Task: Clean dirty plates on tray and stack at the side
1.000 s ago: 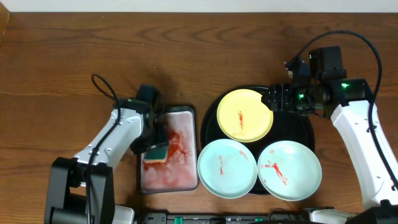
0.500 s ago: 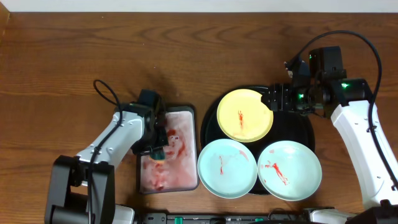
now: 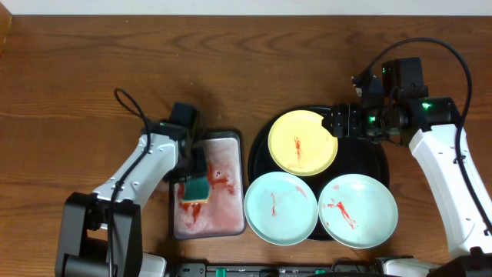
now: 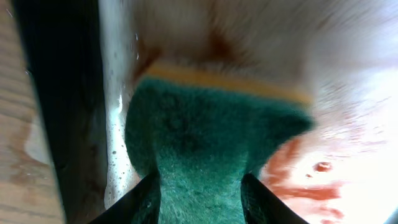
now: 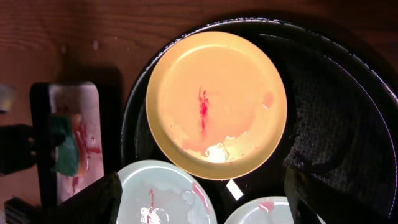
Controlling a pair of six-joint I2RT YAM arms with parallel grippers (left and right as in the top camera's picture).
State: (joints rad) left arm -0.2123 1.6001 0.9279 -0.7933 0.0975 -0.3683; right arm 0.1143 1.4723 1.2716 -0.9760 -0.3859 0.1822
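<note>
Wooden table [image 3: 231, 61]: three red-smeared plates [image 3: 280, 208] sit on the black tray [image 3: 380, 165].
Left gripper [image 3: 196, 181] pinches a soft, denting green sponge [image 3: 195, 189] over the pinkish tray [image 3: 223, 223]; right gripper [image 3: 338, 121] hangs wide open beside the yellow plate [image 3: 303, 143]. Plates look stiff, wet-slick and probably light: best gripped at the rim.

"Can you see the whole sponge [image 4: 211, 143]?"
"No, the left wrist view cuts off its lower end, and the pink tray [image 4: 348, 93] behind it is blurred."
"The pale plates [image 5: 165, 196]?"
"Cropped by the right wrist view's bottom edge."
</note>
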